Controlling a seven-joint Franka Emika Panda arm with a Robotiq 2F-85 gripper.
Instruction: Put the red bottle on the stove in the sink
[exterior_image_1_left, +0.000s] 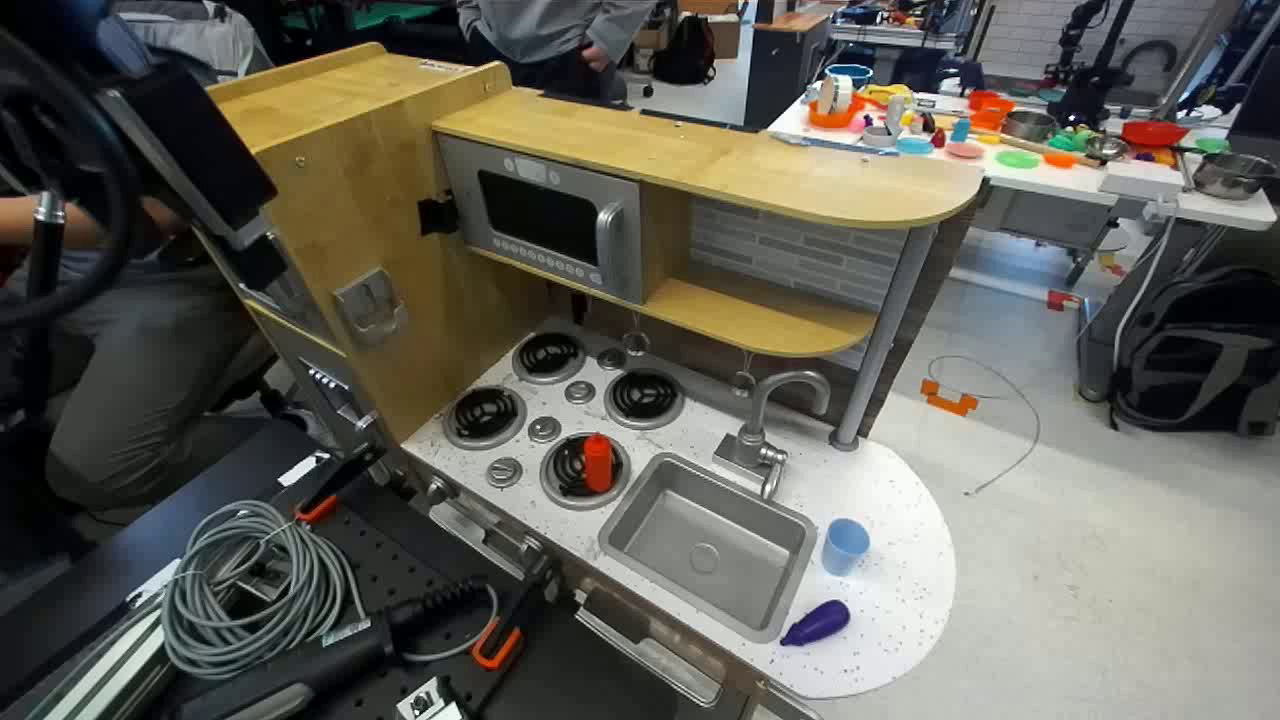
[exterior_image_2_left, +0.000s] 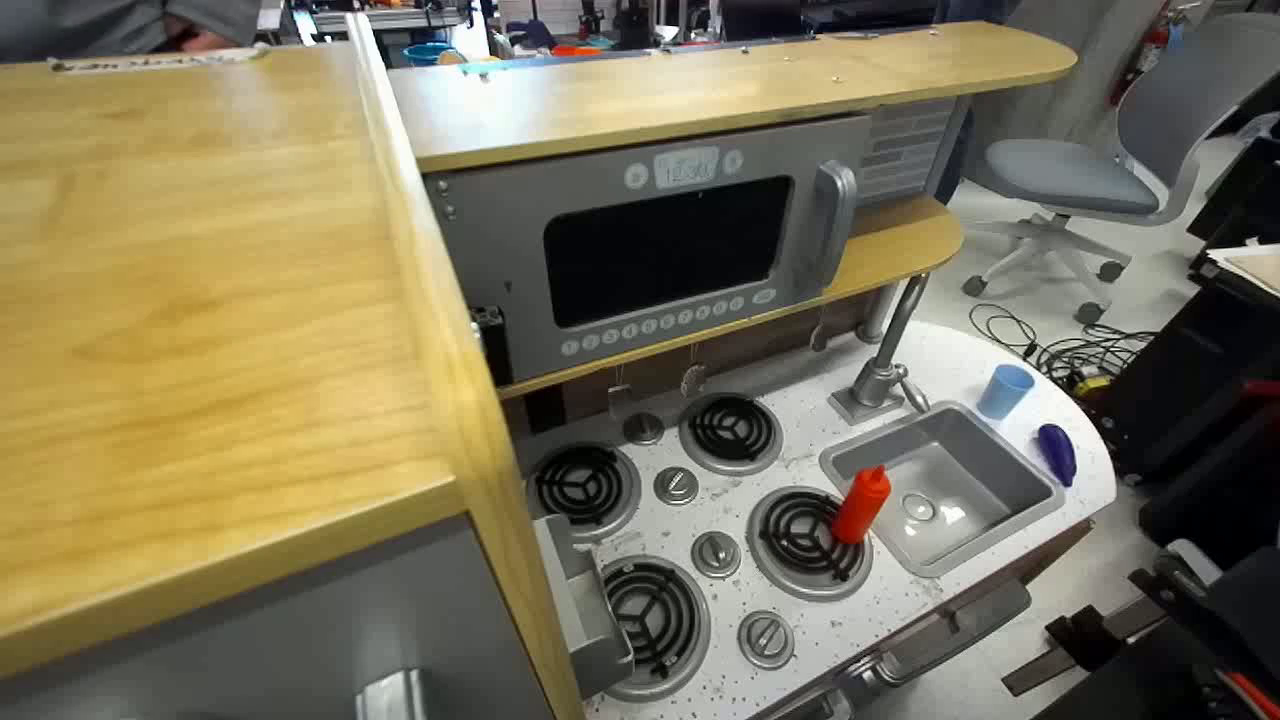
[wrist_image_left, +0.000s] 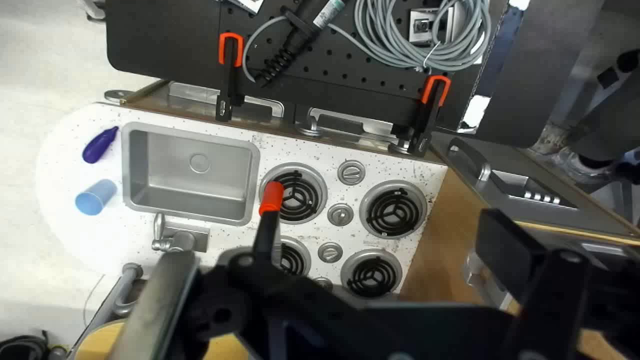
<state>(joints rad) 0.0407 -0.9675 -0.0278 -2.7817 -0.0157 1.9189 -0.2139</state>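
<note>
Pre-grasp judged: red bottle (exterior_image_1_left: 598, 464) ungripped near tabletop (exterior_image_1_left: 900, 530) front edge; claw (wrist_image_left: 382, 215) spread wide, should be lowered around it.

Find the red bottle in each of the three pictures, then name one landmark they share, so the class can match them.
In an exterior view, the red bottle is below and slightly left of center, on a burner.
In an exterior view, the red bottle is below and right of center.
In the wrist view, the red bottle is left of center, partly covered by the gripper.
Shared landmark: the sink, beside that burner.
</note>
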